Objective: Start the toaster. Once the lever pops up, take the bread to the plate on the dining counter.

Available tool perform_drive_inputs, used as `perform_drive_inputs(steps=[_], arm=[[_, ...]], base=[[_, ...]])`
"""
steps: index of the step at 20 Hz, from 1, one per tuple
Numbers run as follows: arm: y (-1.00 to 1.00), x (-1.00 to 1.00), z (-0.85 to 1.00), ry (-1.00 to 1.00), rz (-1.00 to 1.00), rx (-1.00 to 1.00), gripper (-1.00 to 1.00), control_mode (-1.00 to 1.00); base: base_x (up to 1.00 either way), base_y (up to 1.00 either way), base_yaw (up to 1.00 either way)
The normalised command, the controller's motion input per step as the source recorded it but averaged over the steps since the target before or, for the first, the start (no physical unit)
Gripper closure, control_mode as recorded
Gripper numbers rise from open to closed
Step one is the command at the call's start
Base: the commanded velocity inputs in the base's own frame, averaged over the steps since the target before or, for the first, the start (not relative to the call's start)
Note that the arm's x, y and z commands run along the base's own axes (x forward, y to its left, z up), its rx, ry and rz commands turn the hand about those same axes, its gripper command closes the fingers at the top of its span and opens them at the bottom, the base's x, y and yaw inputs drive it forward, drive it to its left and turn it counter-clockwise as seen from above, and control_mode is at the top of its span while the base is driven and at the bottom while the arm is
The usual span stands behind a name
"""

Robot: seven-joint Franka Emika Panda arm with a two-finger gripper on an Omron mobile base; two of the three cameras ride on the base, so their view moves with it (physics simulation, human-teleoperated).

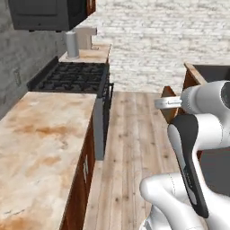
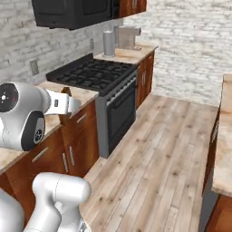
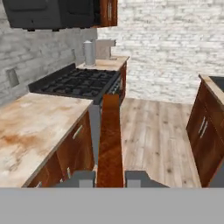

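A simulated kitchen aisle ran away from me toward a pale brick far wall. The plank wood floor (image 1: 134, 148) filled the middle. On the left stood a long beige marble-look counter (image 1: 40, 143) on brown cabinets. Beyond it was a black gas stove (image 1: 72, 76) under a dark overhead unit (image 1: 45, 13), with a grey canister (image 1: 72, 44) on the far counter. On the right was another beige-topped counter (image 2: 224, 136); I could not tell whether it was the dining counter.

The bread (image 3: 109, 140) was in my claw (image 3: 110, 177), seen edge-on in the hand view as a tall brown strip. The claw was clamped across its middle, raised over the aisle.

I judged the carry to the plate was still ahead. The pinch caught only the middle, so a sharp swing or a jolt from the base could tip or drop the slice. The slice also blocked the middle of my hand camera, so I might clip a cabinet corner.
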Motion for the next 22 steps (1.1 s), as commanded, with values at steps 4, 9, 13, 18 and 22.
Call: perform_drive_inputs(steps=[4,9,13,18,22], arm=[[0.00,0.00,0.00,0.00,0.00,0.00,1.00,1.00],[0.00,0.00,0.00,0.00,0.00,0.00,1.00,1.00],[0.00,0.00,0.00,0.00,0.00,0.00,1.00,1.00],[0.00,0.00,0.00,0.00,0.00,0.00,1.00,1.00],[0.00,0.00,0.00,0.00,0.00,0.00,1.00,1.00]], base=[[0.00,-0.25,-0.91],[0.00,-0.33,-0.89],[0.00,-0.60,-0.82],[0.05,-0.91,-0.70],[0.61,-1.00,-0.40]])
